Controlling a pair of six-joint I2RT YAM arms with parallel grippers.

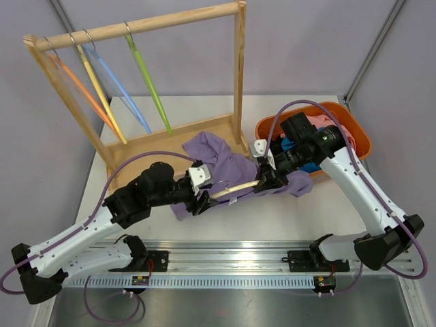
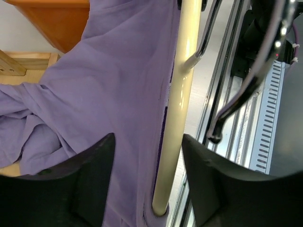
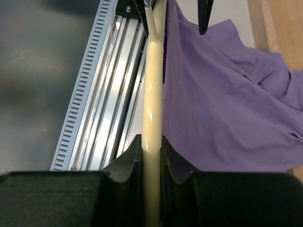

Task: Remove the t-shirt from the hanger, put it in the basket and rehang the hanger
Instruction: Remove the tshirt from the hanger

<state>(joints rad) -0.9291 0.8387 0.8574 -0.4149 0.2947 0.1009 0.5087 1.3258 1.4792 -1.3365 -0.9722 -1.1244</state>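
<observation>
The purple t-shirt (image 1: 212, 151) hangs above the desk (image 1: 327, 208) between the two arms, and the cream hanger (image 1: 235, 189) is inside it, along its near edge. Part of the cloth spills onto the base of the wooden rack (image 1: 239, 68) behind it.

Our right tool (image 1: 266, 178) is clamped on the hanger. In the right wrist view its jaws pinch the cream bar (image 3: 154, 85) tight, with the shirt (image 3: 222, 109) hanging off to one side and the metal rail (image 3: 109, 94) on the other.

Our left tool (image 1: 202, 197) is open at the hanger's other end. In the left wrist view its jaws stand apart, and between them are the tip of the hanger (image 2: 177, 94) and a fold of the shirt (image 2: 109, 80). We see a gap on both sides. The hanger's metal hook (image 2: 204, 45) branches off just beyond.

Four more hangers hang on the rack: orange (image 1: 85, 92), yellow (image 1: 102, 92), blue (image 1: 122, 88) and green (image 1: 151, 85). An orange basket (image 1: 361, 139) of clothes sits beside the right arm, close behind the shirt's far end.
</observation>
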